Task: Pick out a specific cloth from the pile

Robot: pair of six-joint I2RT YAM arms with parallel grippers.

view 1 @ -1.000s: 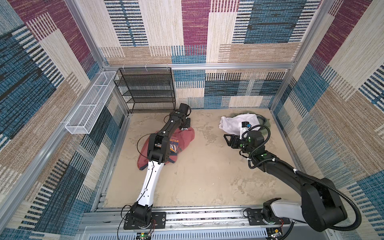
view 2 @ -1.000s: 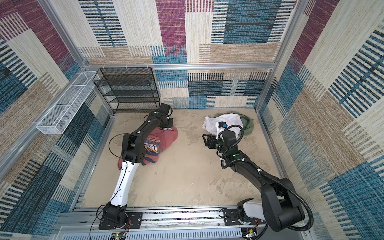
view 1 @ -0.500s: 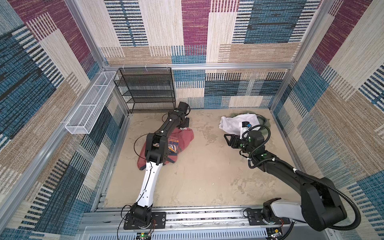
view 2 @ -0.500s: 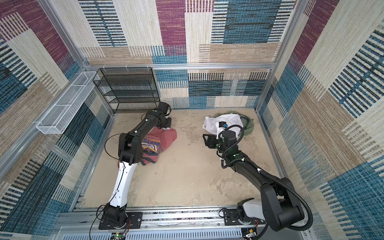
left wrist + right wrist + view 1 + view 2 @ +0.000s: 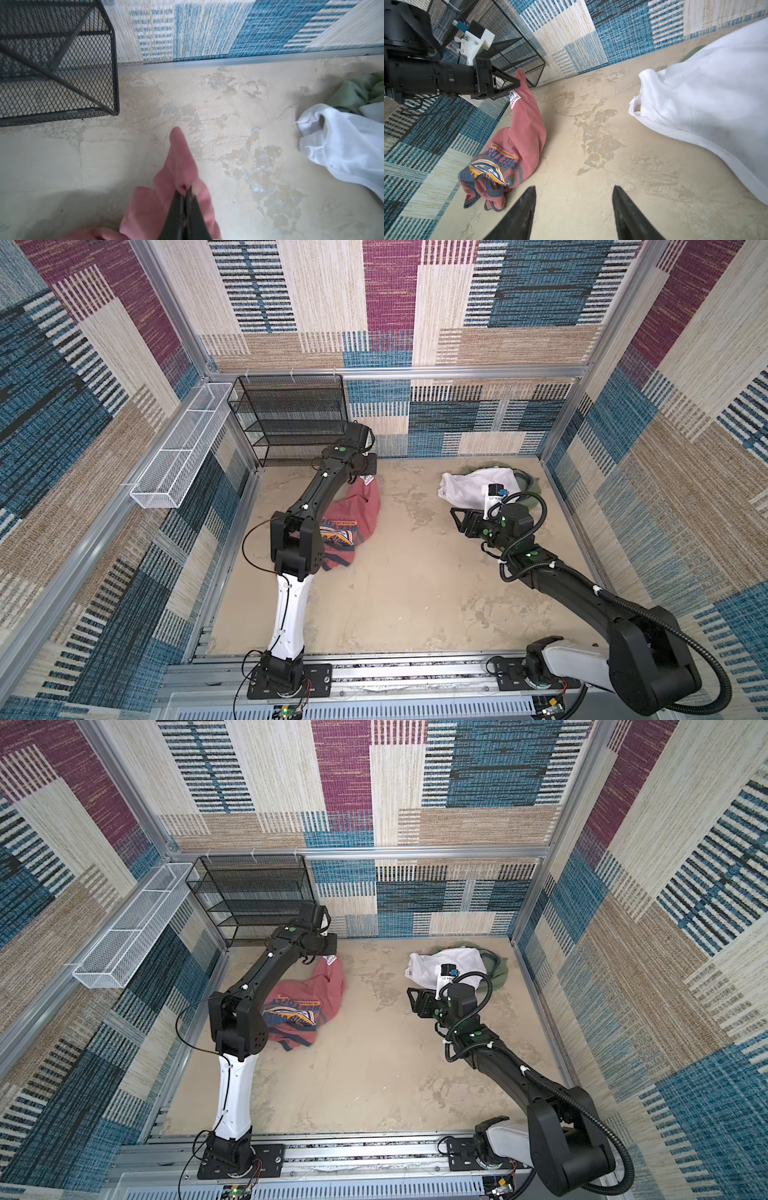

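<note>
Cloth: faded brick-red T-shirt (image 5: 525, 128), soft knit, navy trim, blue-and-orange chest graphic; draped from a raised hem corner down to the bench (image 5: 407, 593), well apart from the pile (image 5: 478, 489).
Left end effector (image 5: 517, 82): clamped on the hem corner beside the sewn label, likely to peel the shirt clear.
Right end effector (image 5: 573, 209): spread, gripping nothing, hovering near the pile.
Pile: crumpled white garment (image 5: 706, 93) over olive-green garment (image 5: 357, 93), near the back wall.
Black mesh rack (image 5: 291, 418): rigid, close behind the grasp.
</note>
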